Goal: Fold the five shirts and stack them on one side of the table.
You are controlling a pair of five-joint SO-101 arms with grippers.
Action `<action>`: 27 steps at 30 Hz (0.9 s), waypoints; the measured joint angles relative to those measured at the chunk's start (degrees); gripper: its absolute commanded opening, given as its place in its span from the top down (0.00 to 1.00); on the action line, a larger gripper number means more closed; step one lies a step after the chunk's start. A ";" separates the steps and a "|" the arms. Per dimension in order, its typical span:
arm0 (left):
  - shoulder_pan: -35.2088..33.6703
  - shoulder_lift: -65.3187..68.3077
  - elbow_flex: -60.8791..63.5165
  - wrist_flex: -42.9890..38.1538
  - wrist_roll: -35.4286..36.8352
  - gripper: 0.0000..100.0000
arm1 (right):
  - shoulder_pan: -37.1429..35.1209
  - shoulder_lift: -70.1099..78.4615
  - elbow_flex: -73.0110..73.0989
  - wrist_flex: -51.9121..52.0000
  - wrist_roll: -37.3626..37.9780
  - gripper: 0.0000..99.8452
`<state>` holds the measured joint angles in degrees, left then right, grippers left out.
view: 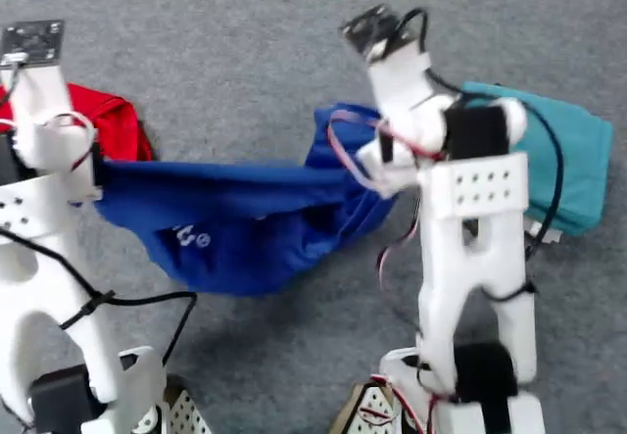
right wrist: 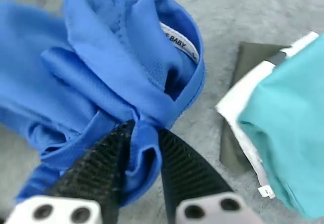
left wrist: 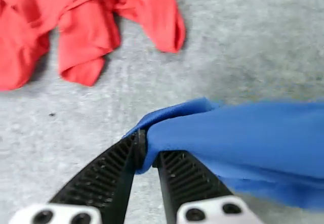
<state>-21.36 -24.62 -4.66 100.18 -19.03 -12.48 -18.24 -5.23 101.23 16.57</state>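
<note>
Tools | left tool (left wrist: 147, 148) pinches blue shirt (left wrist: 243, 133) at its 9 o'clock end | right tool (right wrist: 144, 130) pinches its 3 o'clock end

Left claw (left wrist: 145, 147): fingers closed on the blue shirt (left wrist: 243, 133), with the fabric edge gripped at the fingertips. Right claw (right wrist: 144, 130): closed on the same shirt.

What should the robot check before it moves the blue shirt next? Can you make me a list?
1. Left gripper pinches the blue shirt: ok.
2. Right gripper pinches it too: ok.
3. Blue shirt flat: not ok, bunched and sagging.
4. Red shirt apart from the blue one: ok.
5. Teal shirt folded neatly: ok.
</note>
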 measured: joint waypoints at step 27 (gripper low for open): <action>5.63 -25.32 62.59 -39.03 -17.32 0.98 | -1.76 5.71 29.63 -25.67 -2.02 0.99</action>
<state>-15.74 -49.93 57.93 61.14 -36.35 -14.24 -12.53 24.40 75.56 14.55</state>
